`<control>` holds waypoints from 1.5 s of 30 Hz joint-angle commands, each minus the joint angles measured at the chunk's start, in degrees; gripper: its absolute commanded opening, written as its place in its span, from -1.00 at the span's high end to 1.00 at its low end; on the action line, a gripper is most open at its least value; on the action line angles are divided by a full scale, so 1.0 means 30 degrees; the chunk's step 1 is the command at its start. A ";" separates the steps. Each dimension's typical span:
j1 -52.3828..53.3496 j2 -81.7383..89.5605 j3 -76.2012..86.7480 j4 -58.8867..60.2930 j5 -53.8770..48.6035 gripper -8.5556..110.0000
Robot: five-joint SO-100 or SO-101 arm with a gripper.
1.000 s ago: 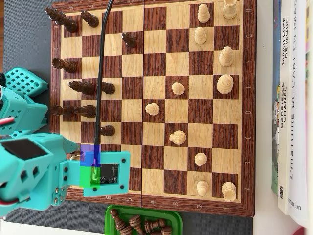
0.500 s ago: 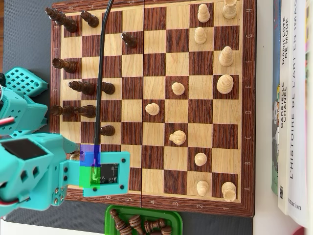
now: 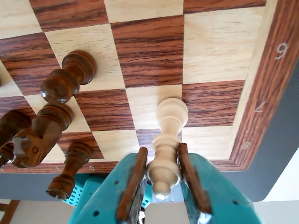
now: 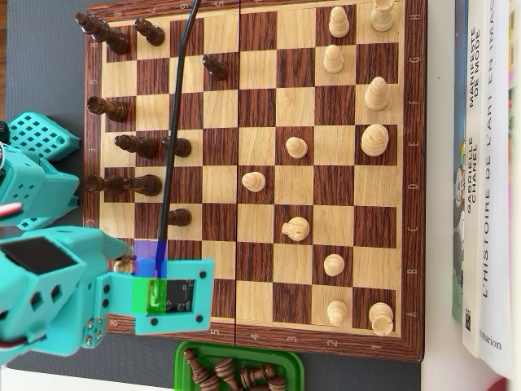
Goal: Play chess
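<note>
Chessboard (image 4: 244, 122) fills most of overhead view, w/ dark mat under it. Going left to right there: teal arm (image 4: 49, 285) sits at lower left, reaching over board's bottom-left corner; black cable (image 4: 175, 114) runs from top edge down to it. Dark pieces (image 4: 134, 145) are spread over the left cols, standing upright. Green tray (image 4: 236, 354), just below the board edge, holds more dark pieces. Mid-board: light pawns (image 4: 254, 181) on scattered squares, and a light knight (image 4: 296, 229) lower down. Right cols carry the remaining light pieces (image 4: 374, 140), mostly upright. Books (image 4: 488, 163) lie far right, off the mat.

Wrist view, left to right: dark pieces (image 3: 63, 81) cluster at left, incl. a dark knight (image 3: 37, 137) and a dark pawn (image 3: 70, 170) near the board edge. Centre: gripper (image 3: 159, 186) is clamped on a light piece (image 3: 166, 147), brown pads (image 3: 135, 182) pressed on either side of its upper stem, w/ its base resting on or just above a light square close to the board's edge; can't tell which. Rank nos. show along the right border (image 3: 261, 102), then grey mat (image 3: 280, 140) beyond.

In overhead view this piece is mostly hidden under the arm; only a pale bit (image 4: 124, 264) shows by the bottom-left corner.
</note>
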 commanded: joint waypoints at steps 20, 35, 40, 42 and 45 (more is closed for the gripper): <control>0.2227 0.0029 -0.1875 0.0029 -0.0264 0.71; 0.2285 -0.2080 -0.2139 -0.0088 -0.0498 0.71; 0.2197 -0.2021 -0.2139 -0.0117 -0.0498 0.71; 0.2168 -0.2021 -0.2139 -0.0117 -0.0498 0.70; 0.2139 -0.2021 -0.2285 -0.0117 -0.0498 0.70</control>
